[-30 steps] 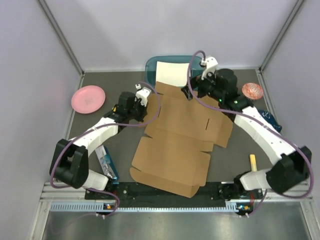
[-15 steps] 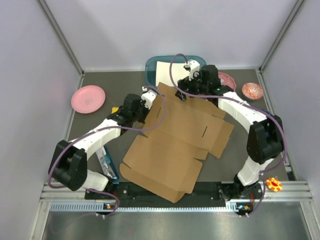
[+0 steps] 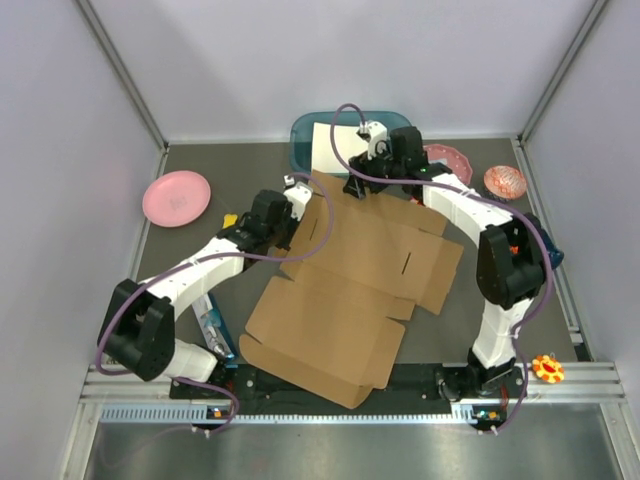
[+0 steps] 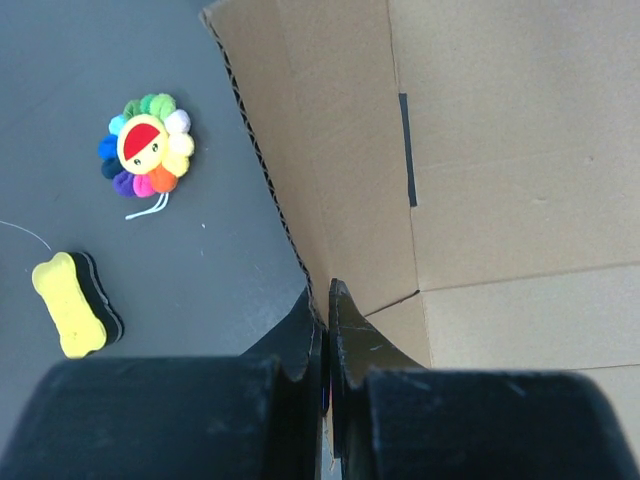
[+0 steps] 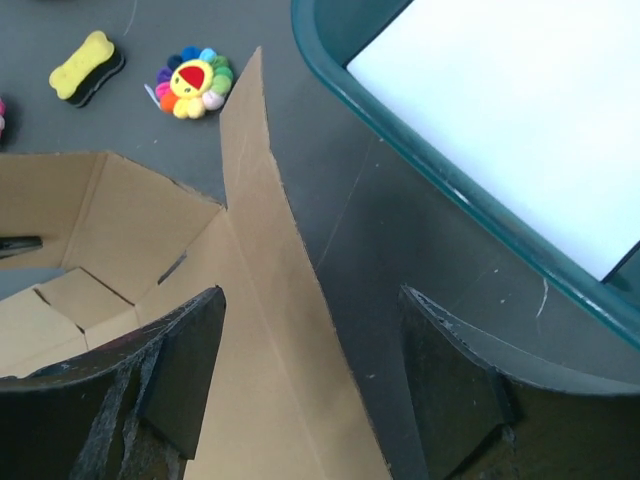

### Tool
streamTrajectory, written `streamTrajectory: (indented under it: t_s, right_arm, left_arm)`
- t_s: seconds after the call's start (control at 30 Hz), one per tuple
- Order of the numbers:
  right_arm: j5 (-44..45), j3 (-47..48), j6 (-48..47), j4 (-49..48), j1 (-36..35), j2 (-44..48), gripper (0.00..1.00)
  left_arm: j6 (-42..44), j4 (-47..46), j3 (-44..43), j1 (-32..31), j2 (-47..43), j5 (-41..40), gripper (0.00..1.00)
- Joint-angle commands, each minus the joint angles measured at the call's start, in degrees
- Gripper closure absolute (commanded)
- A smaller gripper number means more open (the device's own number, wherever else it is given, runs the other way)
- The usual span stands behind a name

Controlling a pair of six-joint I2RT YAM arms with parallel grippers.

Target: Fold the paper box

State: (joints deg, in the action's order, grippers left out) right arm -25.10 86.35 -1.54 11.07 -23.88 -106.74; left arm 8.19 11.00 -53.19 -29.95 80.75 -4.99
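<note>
1. Position of the workpiece. The paper box (image 3: 335, 300) lies opened out across the middle of the worktop (image 3: 200, 165). Its near edge overlaps the base rail between the two arms. Its far edge ends just short of the teal bin (image 3: 300, 135).

2. Left gripper (image 4: 325, 300). I see it pinched together on the corrugated edge of the paper box (image 4: 480, 150), at the far-left flap. That flap stands up off the worktop.

3. Right gripper (image 5: 312, 300). Its fingers stand apart, one on each side of a raised, pointed flap of the paper box (image 5: 270, 300). I see no contact with either finger.

4. Clearances.
- In the right wrist view, the rim of the teal bin (image 5: 330, 60) and its white sheet (image 5: 520, 110) lie near the right finger, with a strip of bare worktop between.
- A flower toy (image 4: 147, 145) and a yellow bone-shaped block (image 4: 75, 305) lie on the worktop to the left of the held edge, apart from it.
- A pink plate (image 3: 176, 197) sits at the far left, well apart from the box.
</note>
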Motion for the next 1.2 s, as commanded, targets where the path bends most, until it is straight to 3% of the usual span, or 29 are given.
streamTrajectory:
  t_s: [0.0,0.23,0.33,0.57,0.63,0.8,0.9,0.93,1.03,1.17]
  right_arm:
    - [-1.7,2.8,0.0,0.9,-1.3,-1.0,0.31]
    - [-0.9,4.4,-1.0,2.5,-1.7,-3.1,0.23]
    - [-2.5,5.3,-1.2,2.7,-2.3,-4.2,0.29]
    - [-1.5,4.8,-2.1,3.2,-3.3,-4.6,0.67]
    - [-1.6,4.2,-2.2,3.3,-3.3,-4.4,0.70]
    - [0.7,2.3,-3.5,3.1,-4.0,-2.0,0.92]
    - [5.8,0.4,-5.3,2.8,-5.0,1.1,1.00]
    - [5.9,-0.1,-5.3,2.6,-5.0,2.7,1.00]
    - [4.9,-2.1,-5.2,2.6,-5.0,4.2,1.00]
    - [2.6,-4.3,-4.7,2.6,-4.9,6.3,1.00]
  left_arm:
    - [-2.5,1.1,-2.4,-0.2,-0.2,-0.1,1.00]
    - [-5.7,1.7,-1.8,-0.2,-1.6,2.7,1.00]
    - [-6.2,1.4,-1.1,-0.2,-2.2,3.3,1.00]
    - [-7.2,1.5,-0.8,-0.2,-2.5,3.0,1.00]
    - [-7.8,1.4,-0.9,-0.2,-2.4,3.0,1.00]
    - [-10.9,1.7,-1.4,-0.2,-3.8,0.9,1.00]
    - [-11.3,3.2,-2.7,-0.1,-5.9,-1.1,0.81]
    - [-11.5,3.8,-3.2,-0.1,-6.4,-1.8,0.65]
    - [-11.9,6.9,-5.7,-0.1,-8.0,-4.7,0.40]
    - [-14.0,6.5,-7.0,-0.1,-10.8,-6.3,0.33]
